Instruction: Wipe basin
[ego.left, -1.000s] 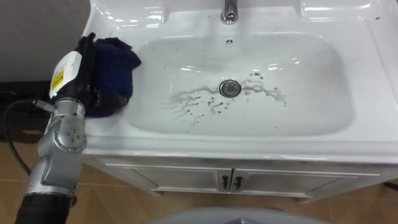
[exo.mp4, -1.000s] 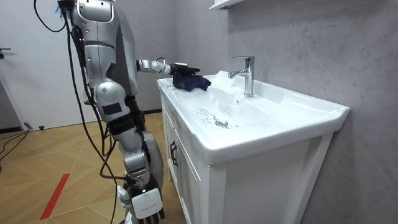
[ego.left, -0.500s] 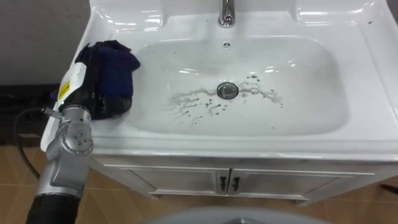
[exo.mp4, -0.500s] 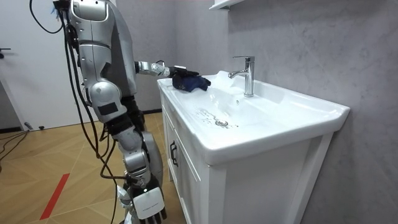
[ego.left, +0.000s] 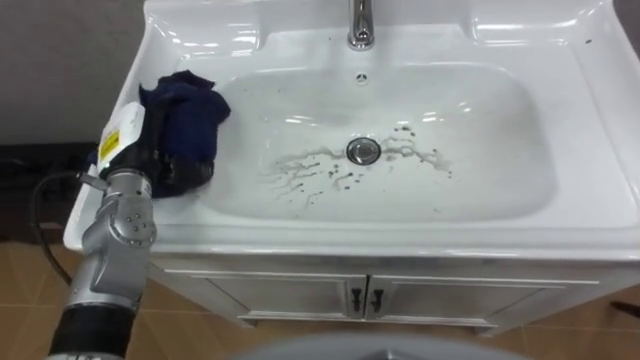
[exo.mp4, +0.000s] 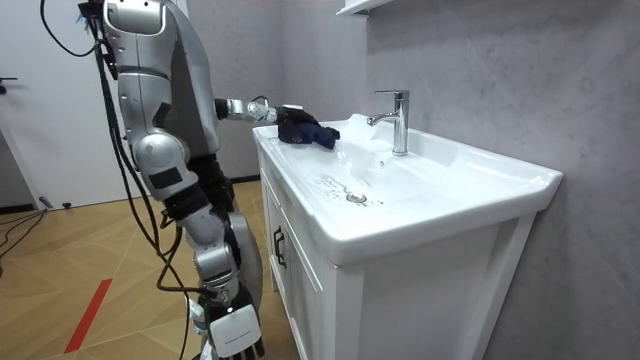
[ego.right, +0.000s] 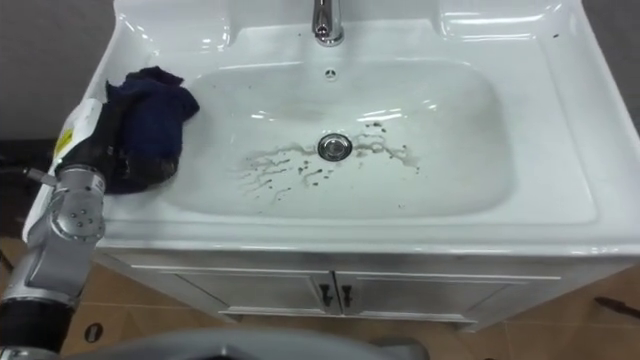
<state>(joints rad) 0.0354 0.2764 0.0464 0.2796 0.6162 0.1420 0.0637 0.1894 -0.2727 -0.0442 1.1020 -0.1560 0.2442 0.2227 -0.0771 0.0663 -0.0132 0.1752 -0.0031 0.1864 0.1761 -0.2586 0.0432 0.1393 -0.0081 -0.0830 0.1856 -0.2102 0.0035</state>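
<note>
A white basin (ego.left: 560, 215) sits in a vanity top, with dark splatter marks (ego.left: 318, 168) around its drain (ego.left: 362, 150). On the basin's left rim lies a bunched dark blue cloth (ego.left: 190, 115). My left hand (ego.left: 152, 165) is closing on the cloth from the near left side, its dark fingers buried in the folds. In the room view I stand at the vanity's front with the left arm stretched out to the cloth (exo.mp4: 305, 128). My right hand (exo.mp4: 238, 338) hangs low by my side.
A chrome faucet (ego.left: 360, 22) stands at the back middle of the basin. Under the top are white cabinet doors (ego.left: 300, 295) with dark handles. A grey wall runs behind the vanity (exo.mp4: 480, 90), and wooden floor (exo.mp4: 90, 260) lies on my side.
My left hand has edged the cloth slightly towards the bowl. In the room view my upper body has leaned a little to that view's left, and the eye view has shifted with it.
</note>
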